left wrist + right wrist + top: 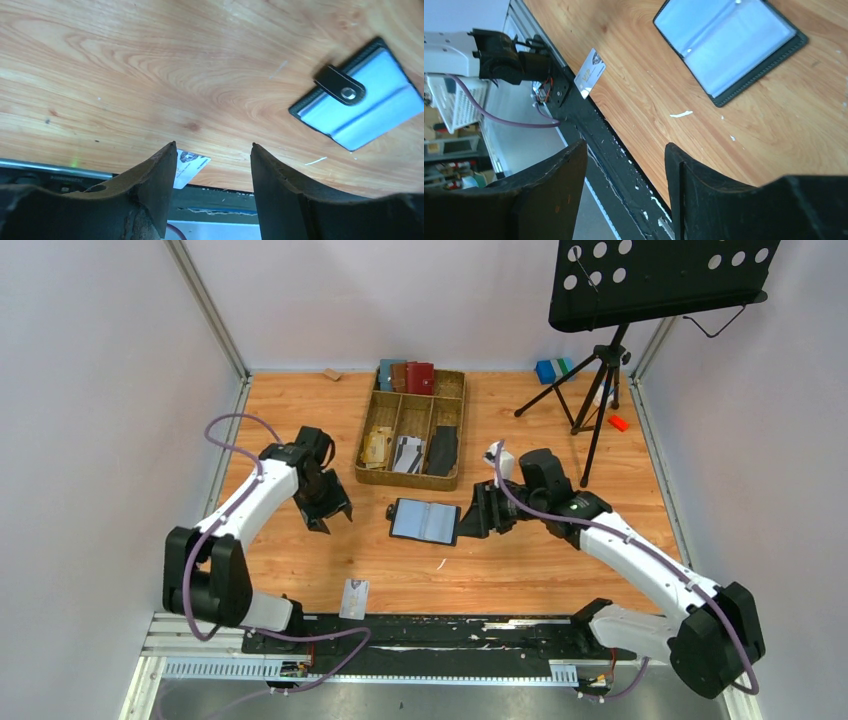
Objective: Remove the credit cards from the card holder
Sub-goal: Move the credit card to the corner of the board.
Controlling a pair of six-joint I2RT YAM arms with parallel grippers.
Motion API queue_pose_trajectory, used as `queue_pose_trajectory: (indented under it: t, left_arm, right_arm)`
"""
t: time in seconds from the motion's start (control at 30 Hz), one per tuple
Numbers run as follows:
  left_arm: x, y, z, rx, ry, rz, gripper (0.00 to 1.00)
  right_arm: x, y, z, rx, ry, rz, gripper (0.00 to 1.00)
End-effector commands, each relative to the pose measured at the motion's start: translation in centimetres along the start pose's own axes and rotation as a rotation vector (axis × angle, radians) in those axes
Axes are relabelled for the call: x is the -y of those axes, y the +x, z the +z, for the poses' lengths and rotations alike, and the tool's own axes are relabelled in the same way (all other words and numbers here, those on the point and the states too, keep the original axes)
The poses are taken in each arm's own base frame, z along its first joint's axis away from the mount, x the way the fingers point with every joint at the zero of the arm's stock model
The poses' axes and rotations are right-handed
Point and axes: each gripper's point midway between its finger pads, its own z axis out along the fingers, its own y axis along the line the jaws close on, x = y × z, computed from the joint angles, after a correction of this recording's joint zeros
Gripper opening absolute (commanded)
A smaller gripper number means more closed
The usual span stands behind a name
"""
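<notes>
The left gripper (pixel 214 150) fills the bottom of its wrist view, its two dark fingers spread apart with bare wood, a credit card and the table edge showing between them. The right gripper (pixel 625 147) looks the same in its own view: fingers apart, nothing held.

One credit card (pixel 354 599) lies flat and alone at the near edge of the wooden table (pixel 560 570), its lower end reaching the black rail (pixel 450 632) where the arms are mounted.

The card holder (pixel 425 521) lies open in the middle of the table, its grey-blue sleeve pages facing up and its small black closure tab (pixel 340 86) sticking out from one side. From above, the right gripper sits just beside the holder's right edge; it does not touch it. The left gripper hangs over the wood to the holder's left, apart from it.

Behind the holder stands a woven tray (pixel 410 480) with compartments, holding red, brown and blue wallets at the back and loose cards and a black piece in front. A black music stand (pixel 660 280) stands at the far right.
</notes>
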Motion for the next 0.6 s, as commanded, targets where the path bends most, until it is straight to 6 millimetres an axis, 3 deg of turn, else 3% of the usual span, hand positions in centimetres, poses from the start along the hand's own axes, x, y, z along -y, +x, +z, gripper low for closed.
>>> queue_pose_trajectory:
  t: [0.0,0.13,0.3,0.43,0.57]
  left_arm:
    - [-2.3,0.5,-3.4,0.049,-0.042,0.122,0.61]
    - [-4.1,2.7,-3.5,0.038,-0.036,0.120,0.60]
    - [-4.5,6.0,-1.4,0.028,0.086,0.049,0.66]
    - [-5.2,6.0,0.6,0.067,0.046,0.003,0.61]
    - [-6.4,5.9,2.3,0.046,-0.046,-0.028,0.65]
  right_arm:
    - [-1.5,-0.6,1.7,-0.026,0.011,-0.131,0.58]
    - [-2.8,0.2,4.5,-0.088,0.007,-0.165,0.59]
    - [-4.2,0.9,7.4,-0.116,-0.035,-0.121,0.58]
    - [-4.4,0.6,8.0,-0.094,-0.042,-0.070,0.57]
    - [-5.0,0.0,7.6,-0.069,-0.047,-0.046,0.58]
